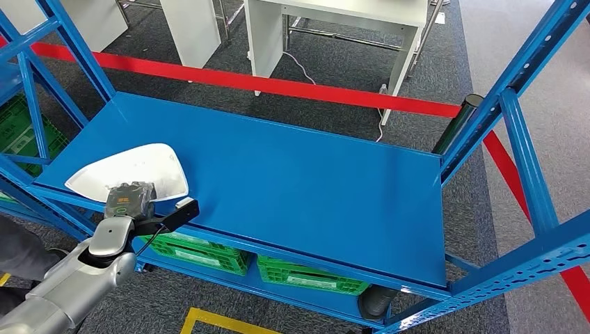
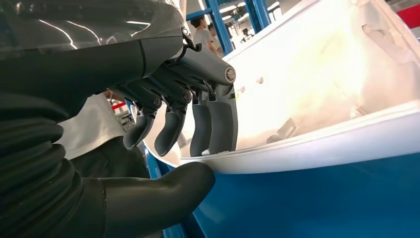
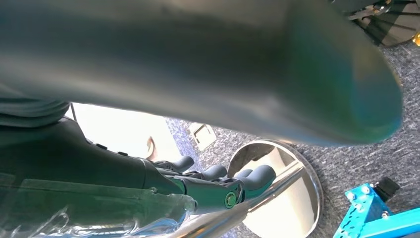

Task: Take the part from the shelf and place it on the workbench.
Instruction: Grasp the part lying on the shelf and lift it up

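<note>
One white part (image 1: 132,170) lies on the blue shelf (image 1: 292,181), at the near left corner of the shelf deck. The left hand (image 1: 129,198) is at the near edge of the part. In the left wrist view, the dark fingers (image 2: 213,124) reach over the white rim of the part (image 2: 322,99) and rest on its inner surface, while the thumb (image 2: 158,191) sits below the rim against the blue shelf edge. The rim lies between fingers and thumb; whether the grip is fully closed cannot be told.

The right hand (image 3: 218,186) appears in the right wrist view with its fingers (image 3: 257,176) extended and nothing held in them. Grey carpet (image 3: 356,148) and a round chrome base (image 3: 282,198) lie beyond it.

Two green crates (image 1: 202,250) sit on the lower shelf level beneath the deck, side by side at the near edge; their contents cannot be seen. Another green crate (image 1: 21,132) stands in the neighbouring rack at far left.

A red barrier tape (image 1: 278,87) runs across the floor beyond the shelf. A white desk (image 1: 334,28) stands farther back.
</note>
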`<move>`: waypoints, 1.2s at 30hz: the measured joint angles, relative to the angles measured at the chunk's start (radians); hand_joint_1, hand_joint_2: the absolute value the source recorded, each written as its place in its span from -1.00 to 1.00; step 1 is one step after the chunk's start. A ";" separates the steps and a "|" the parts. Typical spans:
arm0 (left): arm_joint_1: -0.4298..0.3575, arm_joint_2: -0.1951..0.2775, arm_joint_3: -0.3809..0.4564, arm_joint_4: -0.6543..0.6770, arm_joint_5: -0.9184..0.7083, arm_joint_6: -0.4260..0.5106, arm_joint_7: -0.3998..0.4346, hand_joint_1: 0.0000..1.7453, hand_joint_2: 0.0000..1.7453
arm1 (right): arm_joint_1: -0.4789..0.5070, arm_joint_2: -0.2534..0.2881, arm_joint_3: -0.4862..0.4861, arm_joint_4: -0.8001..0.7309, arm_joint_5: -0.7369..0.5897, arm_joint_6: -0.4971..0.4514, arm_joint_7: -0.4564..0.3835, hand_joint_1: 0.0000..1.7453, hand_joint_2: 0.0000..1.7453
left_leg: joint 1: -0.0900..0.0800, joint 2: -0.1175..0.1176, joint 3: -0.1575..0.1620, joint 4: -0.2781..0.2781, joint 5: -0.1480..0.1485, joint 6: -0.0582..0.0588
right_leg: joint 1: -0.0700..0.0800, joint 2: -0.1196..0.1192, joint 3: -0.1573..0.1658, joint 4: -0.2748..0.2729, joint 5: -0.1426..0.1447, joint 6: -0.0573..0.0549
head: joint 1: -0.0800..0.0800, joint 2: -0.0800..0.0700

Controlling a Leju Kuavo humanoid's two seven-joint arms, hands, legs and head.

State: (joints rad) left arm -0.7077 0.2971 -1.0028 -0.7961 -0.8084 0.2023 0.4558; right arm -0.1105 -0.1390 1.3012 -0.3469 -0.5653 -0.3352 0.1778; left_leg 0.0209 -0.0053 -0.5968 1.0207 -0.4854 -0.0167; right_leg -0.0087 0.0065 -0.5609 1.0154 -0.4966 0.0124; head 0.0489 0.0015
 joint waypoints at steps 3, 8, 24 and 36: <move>0.003 0.000 0.003 -0.001 0.005 0.031 -0.009 0.95 1.00 | 0.000 0.000 0.000 -0.003 0.000 0.001 0.000 -1.00 -1.00 | 0.000 0.000 0.000 0.000 0.000 0.000 | 0.000 0.000 0.000 0.000 0.000 0.000 | 0.000 0.000; 0.013 -0.003 0.019 -0.006 0.027 0.097 -0.034 1.00 1.00 | 0.000 0.000 0.000 -0.008 0.000 0.004 0.000 -1.00 -1.00 | 0.000 0.000 0.000 0.000 0.000 0.000 | 0.000 0.000 0.000 0.000 0.000 0.000 | 0.000 0.000; 0.083 -0.024 0.085 -0.104 0.107 0.262 -0.129 1.00 1.00 | 0.001 0.003 0.000 -0.012 -0.010 0.018 0.000 -1.00 -1.00 | 0.000 0.000 0.000 0.000 0.000 0.000 | 0.000 0.000 0.000 0.000 0.000 0.000 | 0.000 0.000; 0.241 -0.060 0.200 -0.339 0.576 0.355 -0.407 1.00 1.00 | 0.001 0.023 -0.001 -0.012 -0.048 0.018 0.009 -1.00 -1.00 | 0.000 0.000 0.000 0.000 -0.001 -0.002 | 0.000 0.000 -0.001 0.000 -0.001 -0.001 | 0.000 0.000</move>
State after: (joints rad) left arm -0.4671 0.2371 -0.8025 -1.1354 -0.2324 0.5573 0.0484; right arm -0.1094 -0.1163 1.3001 -0.3593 -0.6138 -0.3171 0.1870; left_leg 0.0209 -0.0050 -0.5967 1.0204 -0.4866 -0.0184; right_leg -0.0088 0.0069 -0.5614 1.0152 -0.4973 0.0118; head 0.0490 0.0015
